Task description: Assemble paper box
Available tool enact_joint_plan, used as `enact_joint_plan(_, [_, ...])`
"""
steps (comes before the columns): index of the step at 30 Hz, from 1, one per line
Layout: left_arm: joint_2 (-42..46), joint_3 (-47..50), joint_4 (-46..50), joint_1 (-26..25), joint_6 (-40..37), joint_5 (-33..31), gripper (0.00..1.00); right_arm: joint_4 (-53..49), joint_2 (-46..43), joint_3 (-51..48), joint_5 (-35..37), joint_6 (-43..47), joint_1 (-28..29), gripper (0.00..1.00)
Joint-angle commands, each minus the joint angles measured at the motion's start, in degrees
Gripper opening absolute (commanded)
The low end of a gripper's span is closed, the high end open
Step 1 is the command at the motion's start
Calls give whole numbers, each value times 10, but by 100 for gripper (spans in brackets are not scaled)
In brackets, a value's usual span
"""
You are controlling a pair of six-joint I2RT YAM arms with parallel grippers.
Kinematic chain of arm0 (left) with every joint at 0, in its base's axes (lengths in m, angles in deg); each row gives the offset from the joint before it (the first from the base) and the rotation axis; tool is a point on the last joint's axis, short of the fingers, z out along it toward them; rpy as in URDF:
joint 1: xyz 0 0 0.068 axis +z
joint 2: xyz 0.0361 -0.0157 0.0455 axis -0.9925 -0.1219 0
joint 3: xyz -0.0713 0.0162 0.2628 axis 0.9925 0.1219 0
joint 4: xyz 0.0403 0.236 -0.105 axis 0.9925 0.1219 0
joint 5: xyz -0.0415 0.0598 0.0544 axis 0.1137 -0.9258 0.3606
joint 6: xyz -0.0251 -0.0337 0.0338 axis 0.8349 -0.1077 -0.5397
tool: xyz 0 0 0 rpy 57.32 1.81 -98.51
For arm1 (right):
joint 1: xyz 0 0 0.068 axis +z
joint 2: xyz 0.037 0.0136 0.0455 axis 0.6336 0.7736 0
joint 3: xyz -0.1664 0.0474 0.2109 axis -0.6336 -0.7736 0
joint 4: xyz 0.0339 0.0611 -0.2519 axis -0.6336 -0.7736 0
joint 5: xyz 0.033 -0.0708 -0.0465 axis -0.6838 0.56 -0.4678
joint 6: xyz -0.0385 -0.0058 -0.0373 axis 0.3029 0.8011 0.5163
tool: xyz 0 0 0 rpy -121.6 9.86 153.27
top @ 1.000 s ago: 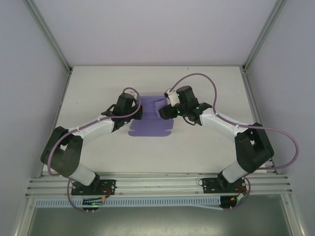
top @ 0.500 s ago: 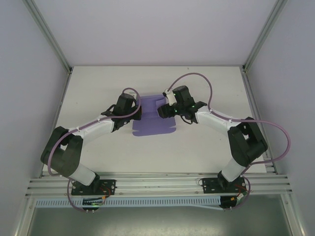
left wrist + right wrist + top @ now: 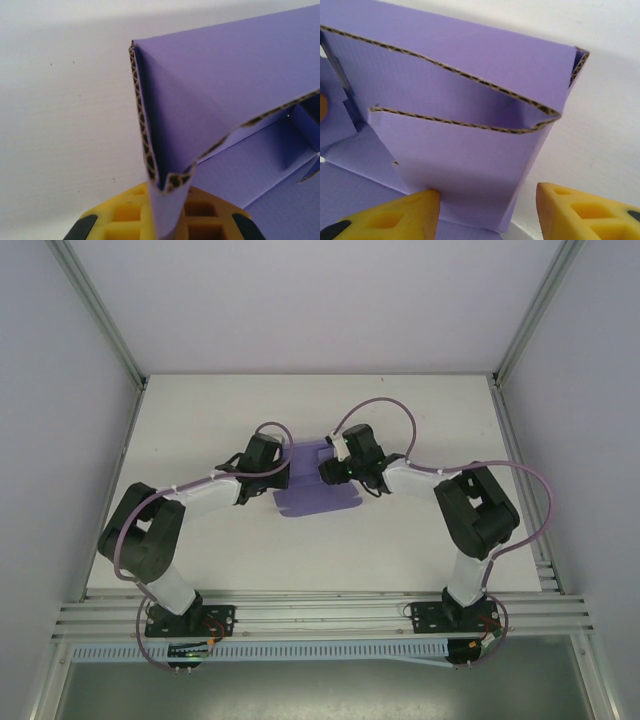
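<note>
The paper box (image 3: pixel 318 496) is lavender corrugated board lying partly folded at mid-table, between both grippers. My left gripper (image 3: pixel 284 472) is at its left edge. In the left wrist view the left gripper (image 3: pixel 167 202) is shut on a doubled-over flap of the paper box (image 3: pixel 225 85), which stands upright between the yellow fingers (image 3: pixel 117 215). My right gripper (image 3: pixel 328 470) is at the box's far right corner. In the right wrist view the right gripper (image 3: pixel 487 205) is open and straddles a folded upright wall (image 3: pixel 465 160). Its left finger (image 3: pixel 405 217) touches the wall and its right finger (image 3: pixel 580 210) stands apart.
The white table (image 3: pixel 200 410) extends bare behind and in front of the box. Aluminium posts (image 3: pixel 100 315) stand at the back corners and a rail (image 3: pixel 320 615) runs along the near edge. Purple cables (image 3: pixel 390 405) loop over both arms.
The right arm has swung left toward the box and its jaws have narrowed. The left arm moved down a little and the box shifted slightly right.
</note>
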Motion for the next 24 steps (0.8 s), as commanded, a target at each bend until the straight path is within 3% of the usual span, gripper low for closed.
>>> enact_joint_plan(1, [4, -38, -32, -28, -33, 112, 0, 72, 18, -10, -54, 19, -11, 57])
enact_joint_plan(5, [-3, -43, -21, -28, -39, 111, 0, 105, 28, -13, -158, 25, -29, 60])
enact_joint_plan(7, [-6, -43, -19, -28, -40, 114, 0, 110, 29, -13, -177, 38, -30, 62])
enact_joint_plan(15, [-11, -51, -15, -28, -48, 127, 0, 112, 47, -4, -192, 46, -30, 70])
enact_joint_plan(24, [-10, -57, -14, -29, -59, 145, 0, 110, 91, 24, -143, 30, -45, 65])
